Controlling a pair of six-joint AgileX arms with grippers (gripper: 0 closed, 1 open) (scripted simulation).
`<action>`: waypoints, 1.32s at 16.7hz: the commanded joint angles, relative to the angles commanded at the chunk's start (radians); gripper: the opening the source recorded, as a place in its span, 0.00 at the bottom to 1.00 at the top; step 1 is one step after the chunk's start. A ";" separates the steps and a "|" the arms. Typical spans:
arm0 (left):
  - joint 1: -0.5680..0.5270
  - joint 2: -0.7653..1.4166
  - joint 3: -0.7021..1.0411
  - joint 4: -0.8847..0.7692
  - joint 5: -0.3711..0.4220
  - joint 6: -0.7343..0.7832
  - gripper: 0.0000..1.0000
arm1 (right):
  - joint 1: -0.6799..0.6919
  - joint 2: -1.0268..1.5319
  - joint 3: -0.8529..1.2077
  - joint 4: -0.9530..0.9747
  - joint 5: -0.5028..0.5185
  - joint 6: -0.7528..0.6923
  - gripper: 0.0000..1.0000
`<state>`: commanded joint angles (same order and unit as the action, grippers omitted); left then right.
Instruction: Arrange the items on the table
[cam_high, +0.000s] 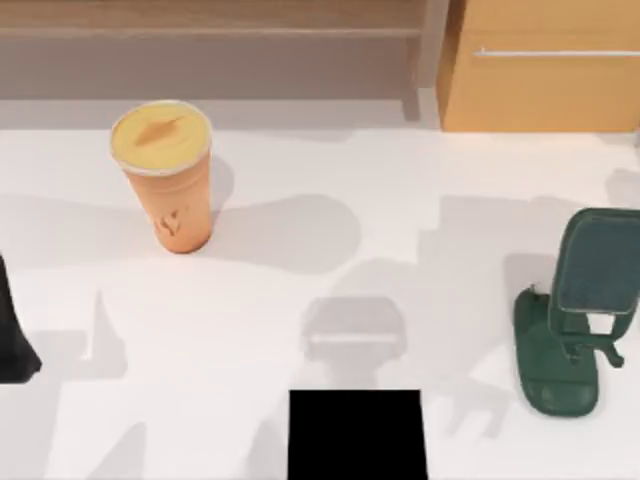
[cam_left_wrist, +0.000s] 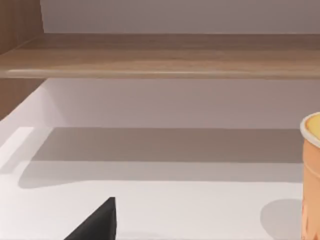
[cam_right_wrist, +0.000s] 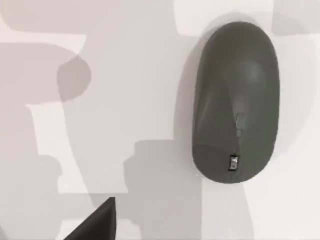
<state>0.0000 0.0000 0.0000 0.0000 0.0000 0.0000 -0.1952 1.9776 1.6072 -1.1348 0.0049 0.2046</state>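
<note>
Lying flat on the desk (cam_right_wrist: 125, 75), the grey mouse (cam_right_wrist: 236, 102) is below the right wrist camera, and the orange cup (cam_high: 165, 175) stands well left of the green phone stand (cam_high: 575, 320). Jaws: cannot tell. An off-centre descent could push the mouse away.

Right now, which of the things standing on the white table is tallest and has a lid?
The tall orange cup with yellow lid, upright at the table's back left. The dark green phone stand on the right is lidless.
</note>
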 joint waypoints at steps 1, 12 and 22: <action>0.000 0.000 0.000 0.000 0.000 0.000 1.00 | -0.004 0.038 0.033 -0.024 0.000 0.004 1.00; 0.000 0.000 0.000 0.000 0.000 0.000 1.00 | -0.008 0.110 0.026 0.014 0.000 0.013 1.00; 0.000 0.000 0.000 0.000 0.000 0.000 1.00 | -0.009 0.193 -0.133 0.257 0.001 0.013 1.00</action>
<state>0.0000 0.0000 0.0000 0.0000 0.0000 0.0000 -0.2040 2.1701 1.4738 -0.8780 0.0060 0.2177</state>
